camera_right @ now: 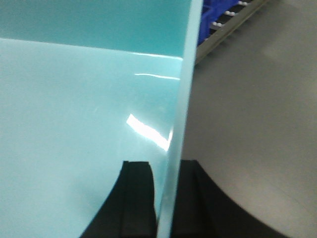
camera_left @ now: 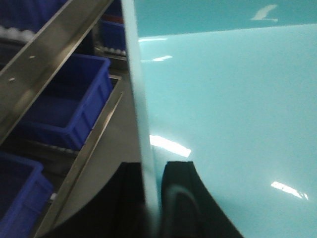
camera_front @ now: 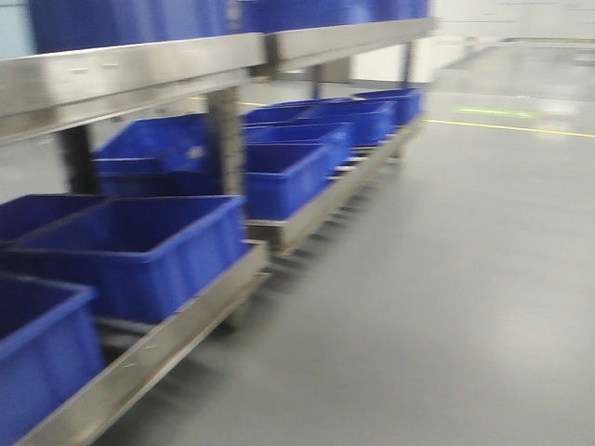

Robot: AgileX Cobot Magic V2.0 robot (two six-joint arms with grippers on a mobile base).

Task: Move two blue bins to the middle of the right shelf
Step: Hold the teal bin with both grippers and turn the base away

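Observation:
A pale blue-green bin (camera_left: 228, 109) fills both wrist views, seen from inside. My left gripper (camera_left: 151, 166) is shut on its left wall (camera_left: 134, 89), one black finger (camera_left: 130, 198) outside and one inside. My right gripper (camera_right: 166, 163) is shut on the opposite wall (camera_right: 182, 99) of the same bin (camera_right: 74, 99) in the same way. Neither gripper nor the held bin shows in the front view. Dark blue bins (camera_front: 139, 246) stand in a row on the low level of a steel shelf (camera_front: 139, 65) at the left, with more (camera_front: 288, 177) farther along.
The shelf's lower rail (camera_front: 186, 316) runs diagonally from front left to the back. More dark blue bins (camera_front: 121, 19) sit on the upper level. Grey floor (camera_front: 446, 279) spreads to the right, with a yellow line (camera_front: 521, 127) far off. The front view is motion-blurred.

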